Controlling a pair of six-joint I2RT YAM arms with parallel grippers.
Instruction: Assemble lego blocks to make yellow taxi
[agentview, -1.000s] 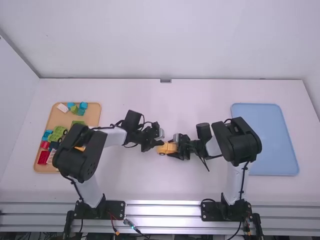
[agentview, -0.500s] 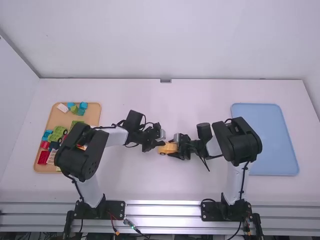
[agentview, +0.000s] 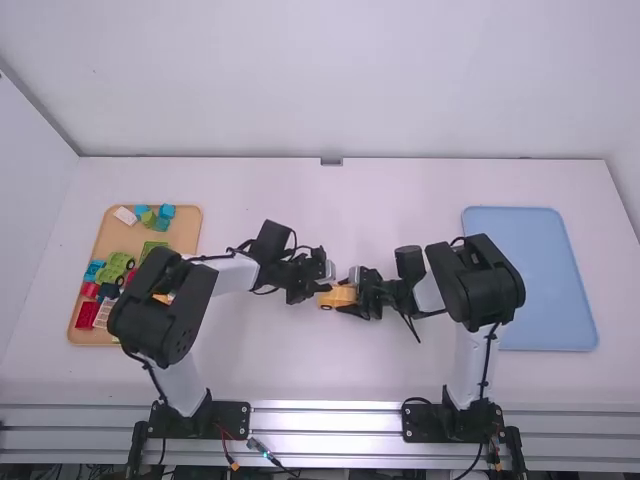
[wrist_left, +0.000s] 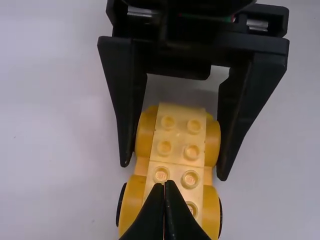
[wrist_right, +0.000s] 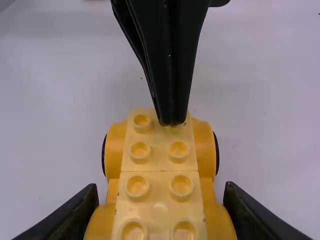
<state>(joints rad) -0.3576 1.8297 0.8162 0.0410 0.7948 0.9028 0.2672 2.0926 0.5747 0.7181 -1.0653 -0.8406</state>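
My left gripper (agentview: 324, 285) is at mid-table, directly over the left end of the yellow car (agentview: 339, 297). My right gripper (agentview: 352, 294) holds the car's other end. Seen from the left wrist, the left gripper (wrist_left: 166, 184) has its fingertips together above the studs of the yellow car (wrist_left: 172, 172). In the right wrist view the right gripper (wrist_right: 161, 186) is shut on the car's fenders, one finger on each side. Two pale yellow studded pieces (wrist_right: 158, 188) lie end to end along the car (wrist_right: 117, 148). Contact between left fingertips and studs cannot be told.
An orange-brown tray (agentview: 185, 237) at the left holds several coloured blocks and a green wheeled piece (agentview: 115, 268); the left arm covers part of it. A blue tray (agentview: 530, 280) lies at the right.
The left gripper has shifted slightly to the right. The car and the right gripper have also moved right by a very small amount, with the right gripper keeping its hold.
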